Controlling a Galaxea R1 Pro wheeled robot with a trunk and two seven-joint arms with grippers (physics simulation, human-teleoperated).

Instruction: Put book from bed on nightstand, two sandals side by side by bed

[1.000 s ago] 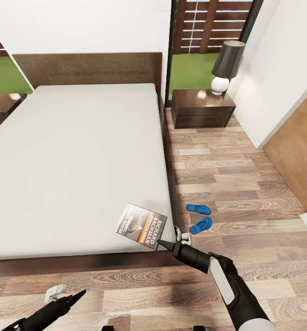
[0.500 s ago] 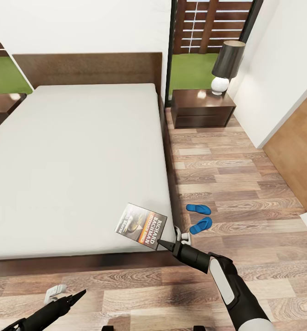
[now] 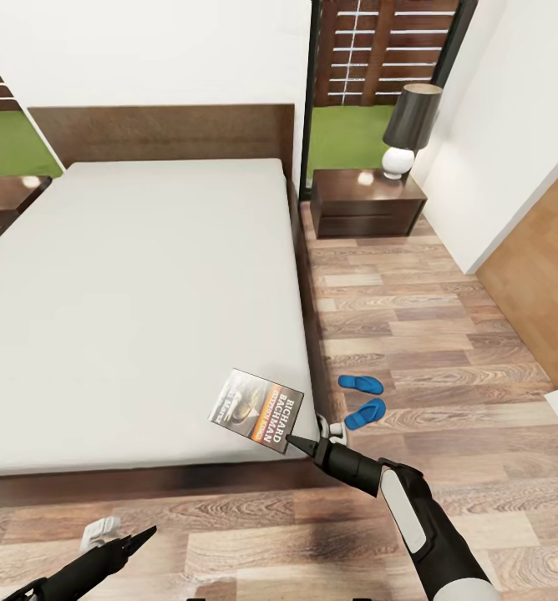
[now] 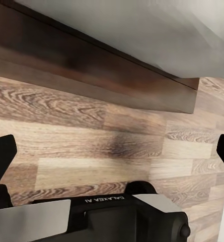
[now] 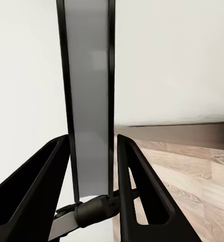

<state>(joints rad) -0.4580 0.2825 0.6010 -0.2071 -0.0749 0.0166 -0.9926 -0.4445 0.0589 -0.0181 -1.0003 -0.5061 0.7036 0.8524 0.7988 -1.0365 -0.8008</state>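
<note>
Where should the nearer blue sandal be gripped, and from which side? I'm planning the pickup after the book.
Likely across its sole's edges near the middle, coming down from above. The nearer sandal lies flat on the floor, strap up, so only its thin sides offer the jaws a hold. The right gripper is shut on the book.

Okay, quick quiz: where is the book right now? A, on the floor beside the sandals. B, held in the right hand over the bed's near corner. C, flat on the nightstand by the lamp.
B: the right hand grips the book by its edge, above the near corner of the bed.
</note>
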